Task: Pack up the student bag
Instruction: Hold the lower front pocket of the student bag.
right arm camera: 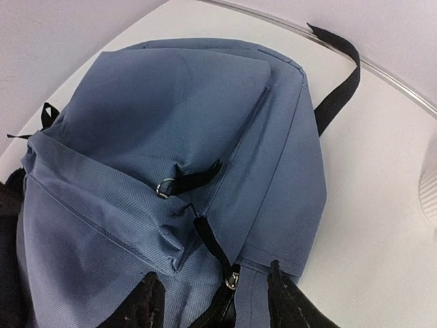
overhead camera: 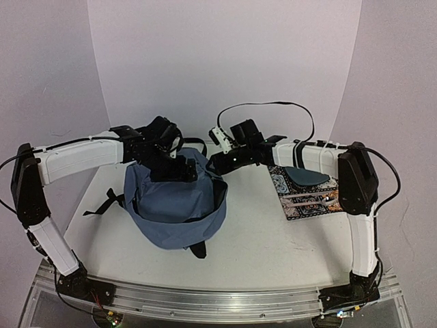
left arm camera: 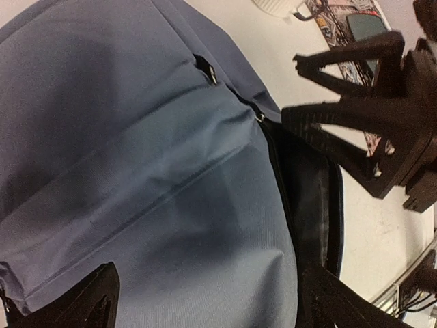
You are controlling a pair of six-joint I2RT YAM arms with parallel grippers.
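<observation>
The slate-blue student bag [overhead camera: 174, 205] lies on the table left of centre, its black straps trailing out. My left gripper [overhead camera: 179, 169] is open above the bag's top edge. In the left wrist view the left gripper [left arm camera: 208, 287] spans blue fabric beside the dark opening [left arm camera: 307, 198]. My right gripper [overhead camera: 217, 164] is open at the bag's upper right edge. In the right wrist view the right gripper [right arm camera: 213, 277] straddles the metal zipper slider [right arm camera: 232, 279] and its black pull strap [right arm camera: 212, 246] without closing on them.
A patterned mat [overhead camera: 304, 205] lies at the right under my right arm, with a dark navy pouch [overhead camera: 307, 176] and pens [overhead camera: 311, 198] on it. A white object [right arm camera: 430, 188] sits at the right wrist view's edge. A second zipper pull with a ring [right arm camera: 184, 183] lies on the front pocket.
</observation>
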